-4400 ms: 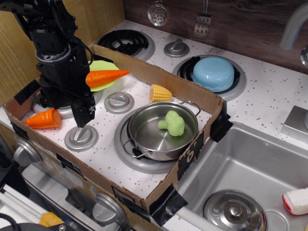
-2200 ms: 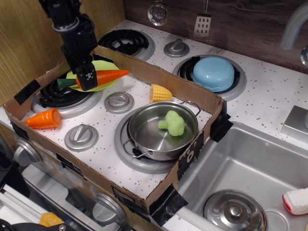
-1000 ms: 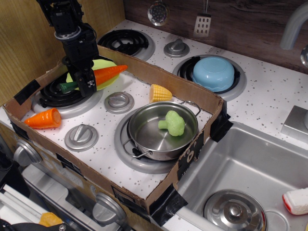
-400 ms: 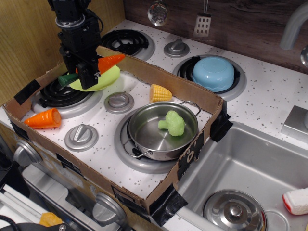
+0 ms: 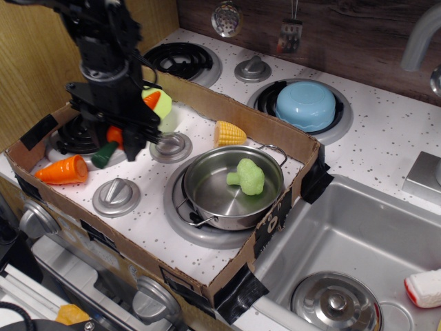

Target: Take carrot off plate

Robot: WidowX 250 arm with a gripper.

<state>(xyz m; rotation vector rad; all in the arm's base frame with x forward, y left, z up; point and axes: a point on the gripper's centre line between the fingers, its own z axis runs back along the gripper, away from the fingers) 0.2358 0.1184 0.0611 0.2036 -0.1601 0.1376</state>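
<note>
The long orange carrot [image 5: 150,100] with its dark green stem end [image 5: 103,155] is held slanted, stem low at the left and tip up at the right. My gripper [image 5: 128,141] is shut around its middle and hides most of it. It hangs over the left burner and the knob beside it. Only a sliver of the lime plate [image 5: 163,104] shows behind my gripper, near the carrot's tip. I cannot tell whether the tip still touches the plate.
A stubby carrot piece [image 5: 62,169] lies front left. Corn [image 5: 229,132], a steel pan [image 5: 207,196] holding broccoli [image 5: 248,176], and two knobs [image 5: 171,146] [image 5: 116,197] sit inside the cardboard box [image 5: 227,276]. A blue bowl [image 5: 306,105] is behind, and the sink [image 5: 358,241] is at the right.
My gripper came down on the carrot, shut on it, lifted it and carried it forward. The plate tipped up for a moment. The carrot now hangs slanted with its stem down.
</note>
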